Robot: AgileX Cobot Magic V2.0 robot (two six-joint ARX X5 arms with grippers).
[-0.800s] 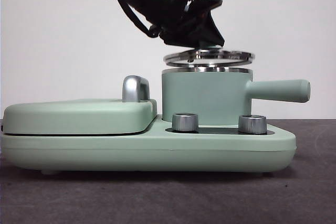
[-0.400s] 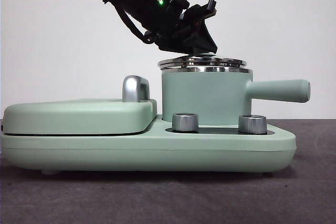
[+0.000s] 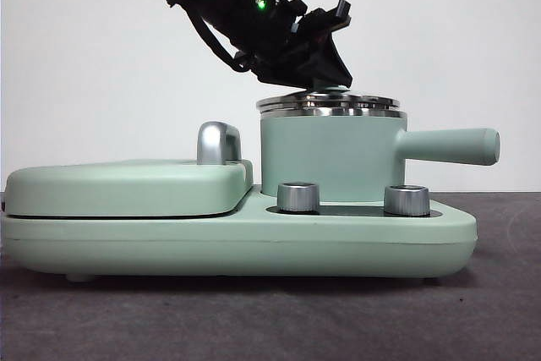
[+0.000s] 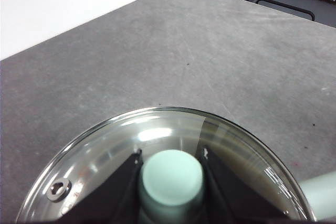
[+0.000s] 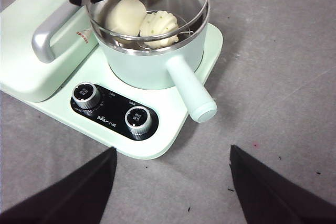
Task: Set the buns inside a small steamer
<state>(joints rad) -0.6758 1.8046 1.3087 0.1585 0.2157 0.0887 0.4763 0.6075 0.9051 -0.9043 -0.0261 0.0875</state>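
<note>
A dark grey table (image 3: 254, 319) runs back to a plain white wall. Nearest, the right gripper (image 5: 170, 182) waits above the table, jaws spread wide, empty. Beyond, the buns (image 5: 140, 20) sit side by side inside the small steamer (image 3: 331, 154). The left gripper (image 4: 170, 182) is clamped on the knob (image 4: 171, 178) of the glass lid (image 3: 328, 101), which lies on the rim. Covering looks nearly finished; next comes letting go and lifting straight clear.

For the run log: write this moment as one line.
left tool: shut on lid knob | glass lid: on small steamer | buns: inside | right tool: open, waiting above table
</note>
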